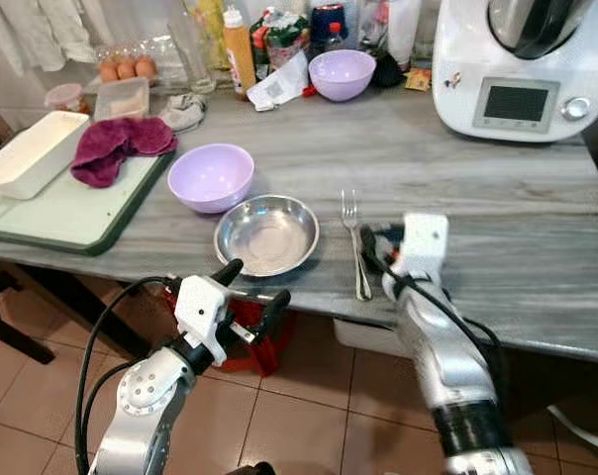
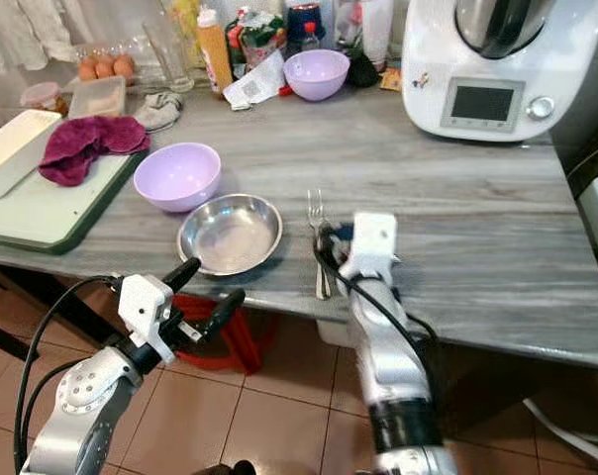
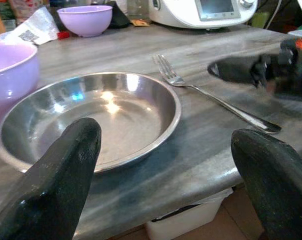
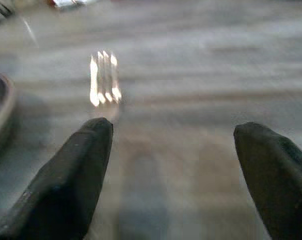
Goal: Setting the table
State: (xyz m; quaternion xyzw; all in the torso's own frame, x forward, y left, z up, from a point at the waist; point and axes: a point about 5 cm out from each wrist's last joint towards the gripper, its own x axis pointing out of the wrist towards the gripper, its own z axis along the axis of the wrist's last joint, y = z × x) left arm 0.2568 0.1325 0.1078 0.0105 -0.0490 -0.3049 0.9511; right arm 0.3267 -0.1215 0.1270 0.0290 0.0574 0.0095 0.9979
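Nearest the robot, the left pincer hangs just off the front edge of the grey wood-grain tabletop, its two black fingers spread wide and holding nothing, aimed toward the shallow round stainless-steel dish. The right pincer sits over the tabletop edge, fingers also wide apart and empty; in the right wrist view the gap between them lies beside the fork's line, with the tines off toward one finger. The plain silver metal fork lies flat just to the right of the dish, tines pointing away from the robot, handle end near the edge and touching nothing else. The step in hand appears to be placing or adjusting the fork beside the dish. To do it well, centre the handle between the fingers before closing, grip near the handle end where it nears the edge, and keep the fork parallel to the dish without nudging the dish. Behind the dish stands a lilac plastic bowl, and to its left a green tray carries a white rectangular dish and a crumpled magenta cloth. At the far right stands a white kitchen machine with a grey screen. No brand, label or writing is legible.
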